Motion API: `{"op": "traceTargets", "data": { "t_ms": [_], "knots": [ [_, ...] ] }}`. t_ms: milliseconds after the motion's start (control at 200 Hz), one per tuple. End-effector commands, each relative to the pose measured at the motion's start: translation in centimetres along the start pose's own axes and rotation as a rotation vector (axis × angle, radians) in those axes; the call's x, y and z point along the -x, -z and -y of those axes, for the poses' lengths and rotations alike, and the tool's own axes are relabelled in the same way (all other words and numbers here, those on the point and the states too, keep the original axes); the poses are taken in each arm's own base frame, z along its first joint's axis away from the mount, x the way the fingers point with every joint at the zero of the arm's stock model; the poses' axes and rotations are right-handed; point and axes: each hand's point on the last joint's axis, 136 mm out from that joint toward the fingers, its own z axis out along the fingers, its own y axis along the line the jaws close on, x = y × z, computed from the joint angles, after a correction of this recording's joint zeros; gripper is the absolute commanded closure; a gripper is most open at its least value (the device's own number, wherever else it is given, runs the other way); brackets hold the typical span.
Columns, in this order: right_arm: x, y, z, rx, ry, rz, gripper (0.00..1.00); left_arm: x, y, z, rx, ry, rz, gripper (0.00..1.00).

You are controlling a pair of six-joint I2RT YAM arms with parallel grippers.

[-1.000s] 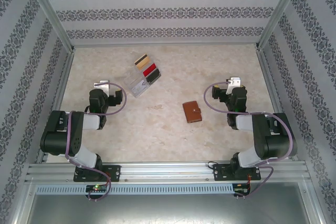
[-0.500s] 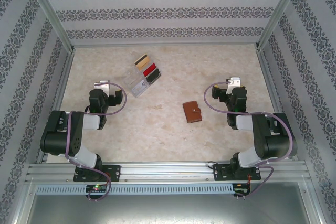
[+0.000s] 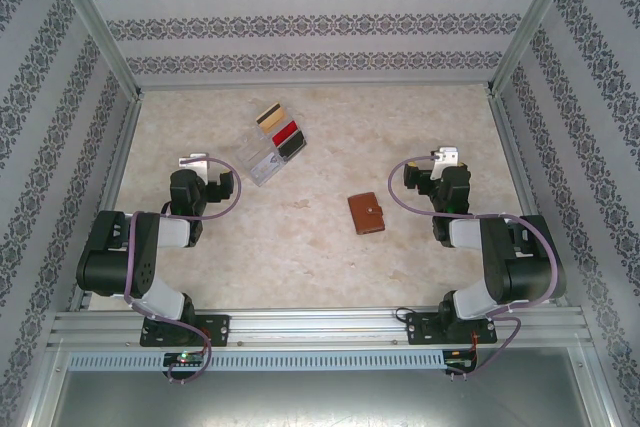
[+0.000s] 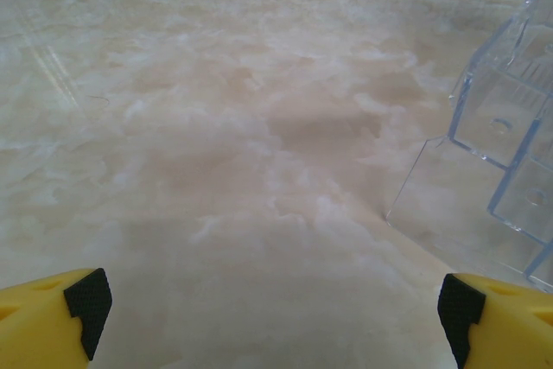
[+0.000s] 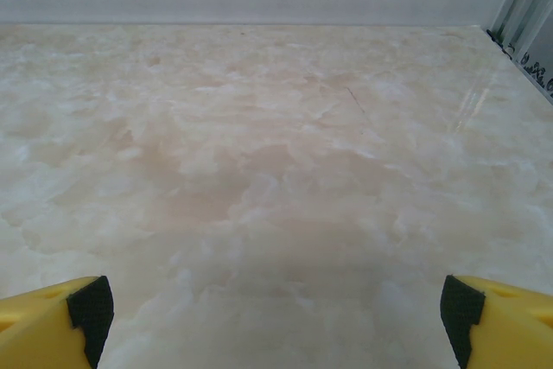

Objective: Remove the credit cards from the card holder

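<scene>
A clear plastic card holder (image 3: pixel 262 164) lies left of centre on the marbled table (image 3: pixel 400 127), with tan, red and black credit cards (image 3: pixel 285 133) at its far end. A closed brown wallet (image 3: pixel 367 214) lies well apart, nearer the right arm. The left gripper (image 4: pixel 272 304) and right gripper (image 5: pixel 272 308) are both spread wide and empty, so the task looks unstarted. The likely next move is for the left gripper, near the holder, to pinch one card's exposed edge.

the wallet (image 3: pixel 366 214) lies on the table (image 3: pixel 330 107), nearer and right of the card tray (image 3: pixel 258 164).
</scene>
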Motion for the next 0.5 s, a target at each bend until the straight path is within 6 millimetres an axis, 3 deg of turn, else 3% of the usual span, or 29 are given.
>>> {"op": "traceTargets", "data": {
  "t_ms": [0, 310, 500],
  "knots": [
    [0.7, -0.1, 0.0, 0.015, -0.013, 0.027, 0.02, 0.9, -0.1, 0.1, -0.011, -0.017, 0.031, 0.01],
    [4.4, 2.3, 0.2, -0.015, -0.011, 0.021, 0.02, 4.2, 3.7, -2.4, 0.125, 0.047, 0.028, 0.01],
    [7.6, 4.1, 0.7, -0.058, -0.163, 0.015, 0.02, 6.7, 6.8, -3.2, 0.174, 0.193, 0.008, 0.01]
  ]
}}
